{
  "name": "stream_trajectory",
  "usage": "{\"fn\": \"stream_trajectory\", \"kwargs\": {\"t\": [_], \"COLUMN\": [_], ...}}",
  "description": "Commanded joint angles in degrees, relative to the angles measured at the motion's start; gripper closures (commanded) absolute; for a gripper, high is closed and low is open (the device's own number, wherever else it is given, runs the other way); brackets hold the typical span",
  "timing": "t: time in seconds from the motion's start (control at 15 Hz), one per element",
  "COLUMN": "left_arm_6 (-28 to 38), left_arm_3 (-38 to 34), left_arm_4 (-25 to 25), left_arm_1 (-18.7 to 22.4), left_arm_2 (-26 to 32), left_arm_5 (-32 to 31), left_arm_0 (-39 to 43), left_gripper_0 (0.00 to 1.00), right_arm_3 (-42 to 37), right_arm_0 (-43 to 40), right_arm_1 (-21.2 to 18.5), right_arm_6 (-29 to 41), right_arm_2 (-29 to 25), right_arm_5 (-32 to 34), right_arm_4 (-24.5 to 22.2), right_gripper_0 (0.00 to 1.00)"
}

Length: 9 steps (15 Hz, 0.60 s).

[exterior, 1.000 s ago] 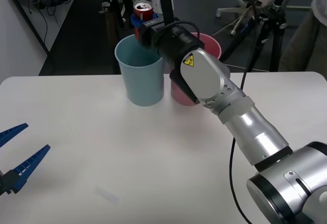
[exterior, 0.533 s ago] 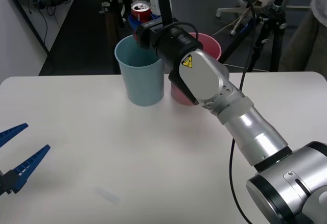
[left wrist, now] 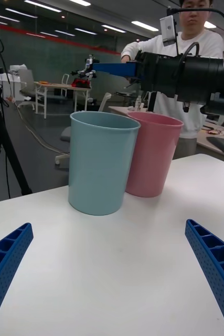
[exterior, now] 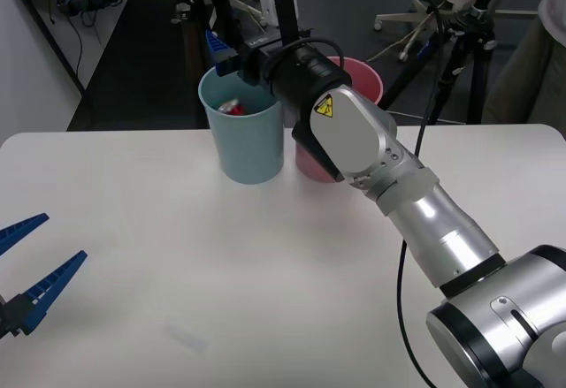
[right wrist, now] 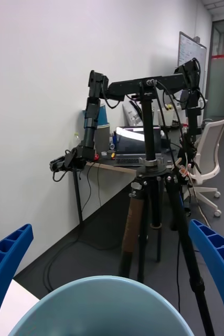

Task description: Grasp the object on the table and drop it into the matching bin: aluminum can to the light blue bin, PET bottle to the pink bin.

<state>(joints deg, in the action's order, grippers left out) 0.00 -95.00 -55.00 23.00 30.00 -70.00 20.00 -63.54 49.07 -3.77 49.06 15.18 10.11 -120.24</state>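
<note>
Front view, nearest first: I had the left gripper (exterior: 31,273) parked well above the table's near left edge, its blue ribbed fingers (exterior: 53,286) spread wide with nothing between them. Beyond it lay the white table (exterior: 177,255), and toward its far side stood the light blue bin (exterior: 243,136) with the pink bin (exterior: 354,83) touching it on the robot's right, both upright. My right arm reached across the pink bin, placing the right gripper (exterior: 232,48) above the light blue bin's rim. One blue finger (exterior: 218,52) showed at the bin's far left edge. Inside the light blue bin, below the rim, I saw the aluminum can (exterior: 232,106), red, apart from the fingers.

Right wrist view: the right gripper's two fingers (right wrist: 7,252) stood wide apart at either side, empty, with the light blue bin's rim (right wrist: 96,296) directly beneath them.

Left wrist view: both bins stood side by side on the table, the right arm extended over their rims.
</note>
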Motion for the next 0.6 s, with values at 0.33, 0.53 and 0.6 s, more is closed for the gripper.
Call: {"fn": "stream_trajectory", "kwargs": {"t": [0.33,0.53,0.6], "left_arm_6": [0.0,0.0,0.0], "left_arm_3": [0.0,0.0,0.0], "left_arm_4": [0.0,0.0,0.0], "left_arm_1": [0.0,0.0,0.0], "left_arm_2": [0.0,0.0,0.0], "left_arm_5": [0.0,0.0,0.0], "left_arm_0": [0.0,0.0,0.0], "left_gripper_0": [0.00,0.00,0.00], "right_arm_3": [-3.6,-12.2,-14.9], "right_arm_0": [-2.5,-8.1,-10.0], "right_arm_1": [-1.3,-3.0,-4.1], "right_arm_6": [-1.6,-2.5,-3.2], "right_arm_2": [-0.9,-3.1,-3.1], "right_arm_5": [0.6,6.2,7.6], "right_arm_4": [1.2,2.5,3.7], "right_gripper_0": [0.00,0.00,0.00]}}
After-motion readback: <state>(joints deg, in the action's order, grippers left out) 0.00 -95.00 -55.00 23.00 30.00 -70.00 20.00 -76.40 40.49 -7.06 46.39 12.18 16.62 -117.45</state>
